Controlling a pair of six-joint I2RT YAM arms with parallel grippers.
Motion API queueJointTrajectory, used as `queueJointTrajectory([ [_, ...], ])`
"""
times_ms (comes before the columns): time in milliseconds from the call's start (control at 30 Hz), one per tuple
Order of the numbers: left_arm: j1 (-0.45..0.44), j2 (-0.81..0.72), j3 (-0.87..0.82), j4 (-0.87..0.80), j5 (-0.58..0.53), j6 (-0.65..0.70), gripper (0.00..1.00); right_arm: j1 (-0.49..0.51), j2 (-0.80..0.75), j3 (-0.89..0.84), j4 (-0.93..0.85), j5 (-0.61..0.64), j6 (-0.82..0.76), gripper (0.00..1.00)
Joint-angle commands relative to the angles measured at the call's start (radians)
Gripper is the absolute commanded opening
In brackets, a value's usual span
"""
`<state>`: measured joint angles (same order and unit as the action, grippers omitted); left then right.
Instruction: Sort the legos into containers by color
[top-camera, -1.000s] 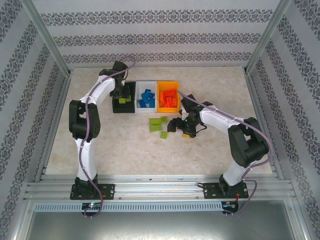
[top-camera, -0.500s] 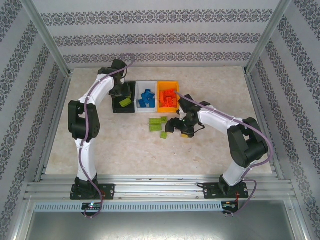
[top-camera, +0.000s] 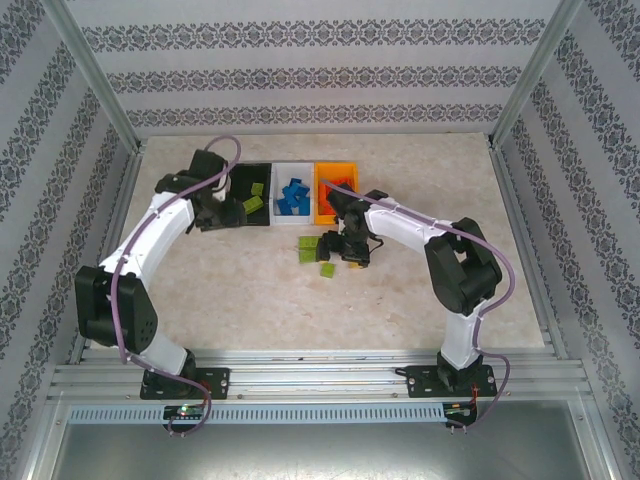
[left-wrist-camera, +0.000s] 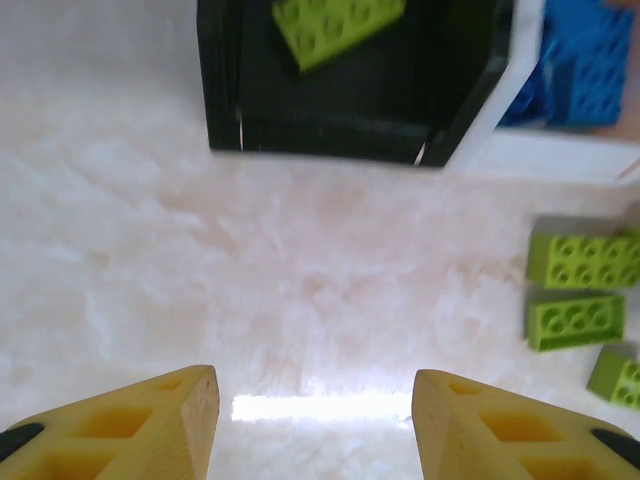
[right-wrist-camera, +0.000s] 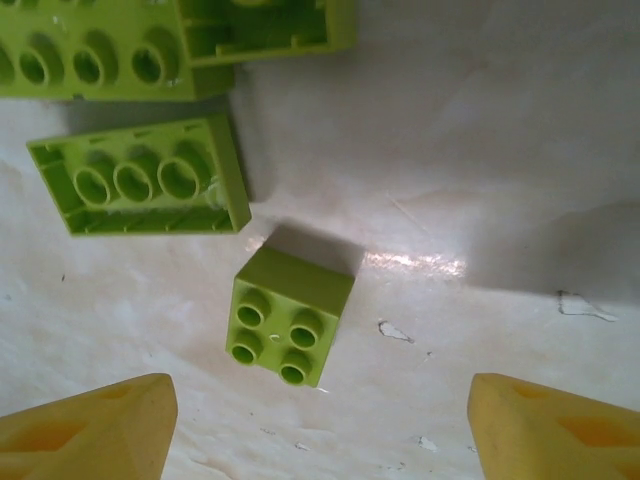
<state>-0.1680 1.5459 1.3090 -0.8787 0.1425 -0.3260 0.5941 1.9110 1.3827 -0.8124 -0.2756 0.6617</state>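
Three small open plastic bins stand in a row on a pale marbled table. The white rectangular bin in the middle holds blue studded bricks. The black bin just beside it on the left holds lime-green bricks, and the orange bin on its right holds orange-red bricks. A few loose lime-green bricks lie on the table just in front of the white bin. The right gripper hovers over them, its yellow fingers spread wide either side of a small four-stud lime-green brick, not touching it. The left gripper hangs in front and to the left of the white bin, fingers parted and empty. The small brick looks light, rigid and slick. A grip across its two flat side walls seems safest, since pinching the corners could squirt it away.
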Motion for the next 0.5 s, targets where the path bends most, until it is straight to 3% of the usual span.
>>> queueJointTrajectory([
  [0, 0.011, -0.037, -0.099, 0.05, 0.052, -0.028, 0.54, 0.043, 0.039, 0.066, -0.104, 0.072, 0.072, 0.75],
  [333, 0.033, -0.058, -0.152, 0.091, 0.099, 0.05, 0.54, 0.117, 0.119, 0.153, -0.169, 0.159, 0.206, 0.64],
  [467, 0.037, -0.058, -0.19, 0.156, 0.21, -0.008, 0.54, 0.134, 0.138, 0.157, -0.176, 0.198, 0.248, 0.56],
])
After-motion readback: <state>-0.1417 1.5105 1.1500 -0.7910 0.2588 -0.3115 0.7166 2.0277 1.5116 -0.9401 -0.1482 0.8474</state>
